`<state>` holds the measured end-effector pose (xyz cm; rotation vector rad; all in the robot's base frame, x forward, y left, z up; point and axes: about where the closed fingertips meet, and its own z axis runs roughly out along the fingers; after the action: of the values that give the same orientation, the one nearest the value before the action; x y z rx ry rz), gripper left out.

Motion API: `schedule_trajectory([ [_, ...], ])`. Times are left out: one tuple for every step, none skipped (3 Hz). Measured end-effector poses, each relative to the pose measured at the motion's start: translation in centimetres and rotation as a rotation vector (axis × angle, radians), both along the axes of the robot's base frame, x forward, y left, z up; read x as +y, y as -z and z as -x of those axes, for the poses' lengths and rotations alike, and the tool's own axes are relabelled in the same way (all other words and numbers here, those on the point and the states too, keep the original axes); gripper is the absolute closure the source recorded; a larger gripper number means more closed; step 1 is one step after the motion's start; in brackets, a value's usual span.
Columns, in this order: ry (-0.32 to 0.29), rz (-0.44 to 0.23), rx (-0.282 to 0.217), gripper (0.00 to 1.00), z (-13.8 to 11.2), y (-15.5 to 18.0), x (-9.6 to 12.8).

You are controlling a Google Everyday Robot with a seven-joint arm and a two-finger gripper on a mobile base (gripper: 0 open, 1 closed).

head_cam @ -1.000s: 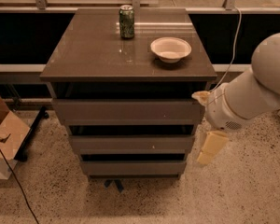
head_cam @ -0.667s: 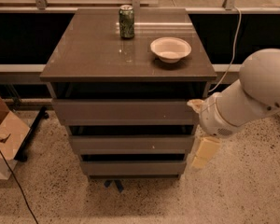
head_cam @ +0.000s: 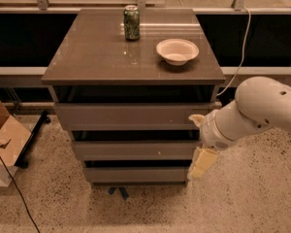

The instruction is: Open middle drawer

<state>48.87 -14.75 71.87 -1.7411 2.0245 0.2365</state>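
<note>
The middle drawer point(head_cam: 136, 150) is the grey-brown flat front between a taller top drawer point(head_cam: 128, 116) and a shorter bottom drawer point(head_cam: 136, 174). It has a tiny white speck right of centre and looks closed. My gripper point(head_cam: 191, 147) is at the cabinet's right side, level with the middle drawer's right end. Its cream fingers are spread, the upper fingertip point(head_cam: 196, 118) by the top drawer's right end and the lower finger point(head_cam: 202, 163) beside the bottom drawer. It holds nothing. My white arm point(head_cam: 262, 108) reaches in from the right.
On the cabinet top point(head_cam: 97, 52) stand a green can point(head_cam: 131, 22) at the back and a white bowl point(head_cam: 177, 51) to the right. A cardboard box point(head_cam: 2, 144) sits on the floor at left, with a black cable beside it. A white cable hangs at the right.
My arm and gripper have moved down and left, from an upper fingertip already over the top drawer's right end to lower across the drawers' right ends. The drawers have not moved.
</note>
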Motion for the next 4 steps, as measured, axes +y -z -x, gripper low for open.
schedule_trajectory([
  [0.022, -0.062, 0.037, 0.00, -2.0, 4.2, -0.5],
  [0.022, -0.062, 0.037, 0.00, -2.0, 4.2, -0.5],
  [0.057, -0.050, 0.046, 0.00, -2.2, 5.7, 0.7],
  [0.082, -0.054, 0.046, 0.00, -2.9, 8.4, 1.5],
])
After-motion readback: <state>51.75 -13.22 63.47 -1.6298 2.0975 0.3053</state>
